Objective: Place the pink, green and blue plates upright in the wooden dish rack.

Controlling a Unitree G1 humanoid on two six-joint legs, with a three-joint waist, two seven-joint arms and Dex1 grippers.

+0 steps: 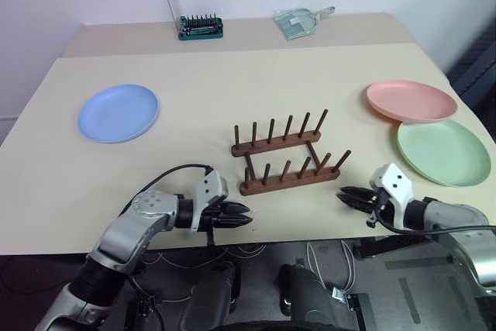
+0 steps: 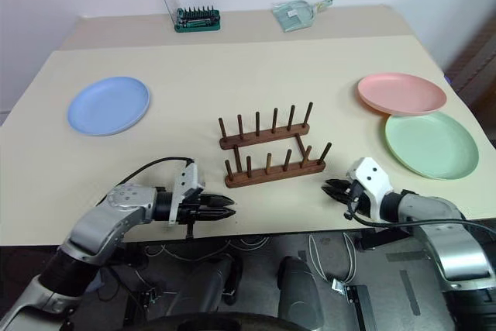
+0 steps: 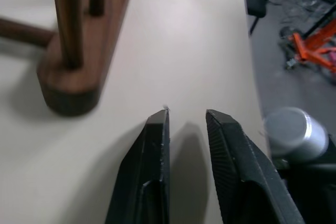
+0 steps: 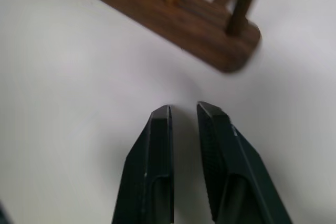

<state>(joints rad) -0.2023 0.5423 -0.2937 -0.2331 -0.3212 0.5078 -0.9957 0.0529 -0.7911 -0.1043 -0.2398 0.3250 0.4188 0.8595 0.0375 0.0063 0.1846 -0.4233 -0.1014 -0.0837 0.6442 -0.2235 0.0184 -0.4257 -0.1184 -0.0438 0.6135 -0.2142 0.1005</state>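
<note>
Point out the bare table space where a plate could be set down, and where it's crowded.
Free: the wide stretch between the blue plate and the dish rack, and the strip behind the rack. Crowded: the right side, where the pink plate overlaps the green plate.

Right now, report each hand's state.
Left hand: nearly closed, narrow gap, holding nothing.
Right hand: nearly closed, narrow gap, holding nothing.
</note>
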